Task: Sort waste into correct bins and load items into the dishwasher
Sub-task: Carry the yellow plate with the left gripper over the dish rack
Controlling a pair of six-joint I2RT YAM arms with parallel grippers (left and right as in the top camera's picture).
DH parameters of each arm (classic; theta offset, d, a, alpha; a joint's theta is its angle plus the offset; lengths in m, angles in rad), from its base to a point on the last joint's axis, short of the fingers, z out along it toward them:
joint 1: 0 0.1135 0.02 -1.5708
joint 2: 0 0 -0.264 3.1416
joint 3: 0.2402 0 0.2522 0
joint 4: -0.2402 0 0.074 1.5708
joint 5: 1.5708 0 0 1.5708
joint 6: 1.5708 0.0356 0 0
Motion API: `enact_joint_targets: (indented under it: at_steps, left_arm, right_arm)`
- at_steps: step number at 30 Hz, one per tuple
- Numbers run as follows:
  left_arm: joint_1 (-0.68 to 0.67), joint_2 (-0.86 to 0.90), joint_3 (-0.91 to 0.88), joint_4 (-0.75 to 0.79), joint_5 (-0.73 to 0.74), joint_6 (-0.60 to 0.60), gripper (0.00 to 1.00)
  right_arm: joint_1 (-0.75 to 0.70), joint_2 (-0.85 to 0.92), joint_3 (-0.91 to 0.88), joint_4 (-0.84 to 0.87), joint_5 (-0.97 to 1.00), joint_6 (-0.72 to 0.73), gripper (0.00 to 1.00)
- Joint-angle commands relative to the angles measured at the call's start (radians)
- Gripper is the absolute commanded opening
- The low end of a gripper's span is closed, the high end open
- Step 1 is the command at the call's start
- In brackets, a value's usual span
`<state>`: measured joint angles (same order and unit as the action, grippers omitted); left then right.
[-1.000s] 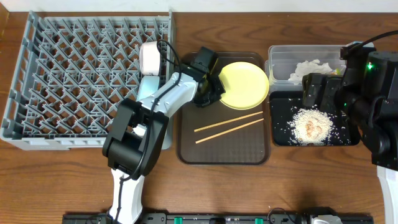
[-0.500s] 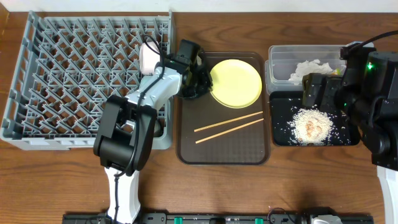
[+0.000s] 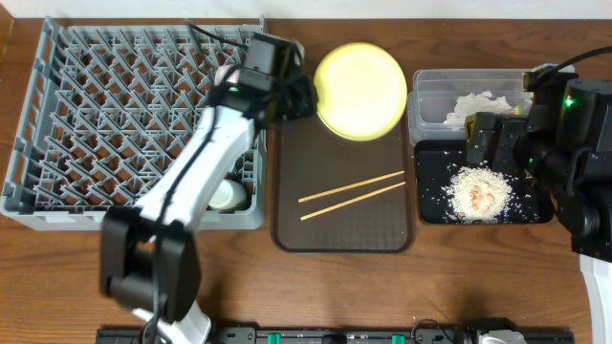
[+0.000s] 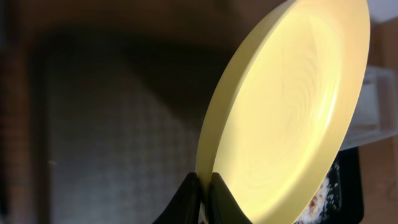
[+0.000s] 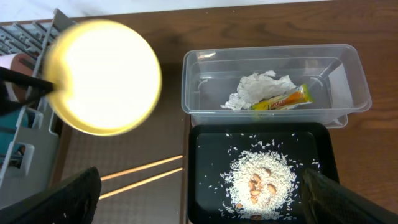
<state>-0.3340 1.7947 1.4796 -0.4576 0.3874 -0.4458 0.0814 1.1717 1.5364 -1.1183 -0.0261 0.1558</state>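
My left gripper [image 3: 304, 98] [image 4: 203, 198] is shut on the rim of the round yellow plate [image 3: 360, 90] [image 4: 292, 112] and holds it raised and tilted over the far edge of the brown serving tray [image 3: 344, 225]. The plate also shows in the right wrist view [image 5: 102, 74]. Two wooden chopsticks [image 3: 352, 194] [image 5: 142, 174] lie on the tray. The grey dish rack [image 3: 124, 115] is at the left, with a pale cup [image 3: 228, 195] at its near right corner. My right gripper [image 5: 202, 196] is open above the black tray [image 3: 483, 191] [image 5: 261, 174] of rice crumbs. The clear tub [image 3: 464, 96] [image 5: 273, 78] holds white tissue [image 5: 258, 90] and a green-and-yellow wrapper [image 5: 283, 98].
The brown wooden table [image 3: 430, 287] surrounds everything. The right arm's black body [image 3: 574, 162] stands at the right edge, next to the two bins. The rack fills the far left.
My left gripper has lifted the yellow plate off the brown tray and carried it up and toward the far edge, tilting it. The right arm has not moved.
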Motion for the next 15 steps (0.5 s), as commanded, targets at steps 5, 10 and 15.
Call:
enact_joint_targets:
  at_steps: [5, 10, 15]
  left_arm:
    - [0.124, -0.15, -0.002, -0.059, -0.177, 0.072, 0.07]
    - [0.243, -0.191, -0.002, -0.078, -0.249, 0.072, 0.07]
    - [0.319, -0.194, -0.002, -0.08, -0.328, 0.106, 0.07]
  right_arm:
    - [-0.009, 0.001, 0.003, -0.001, 0.007, 0.004, 0.99]
    - [-0.009, 0.001, 0.003, -0.001, 0.007, 0.004, 0.99]
    - [-0.009, 0.001, 0.003, -0.001, 0.007, 0.004, 0.99]
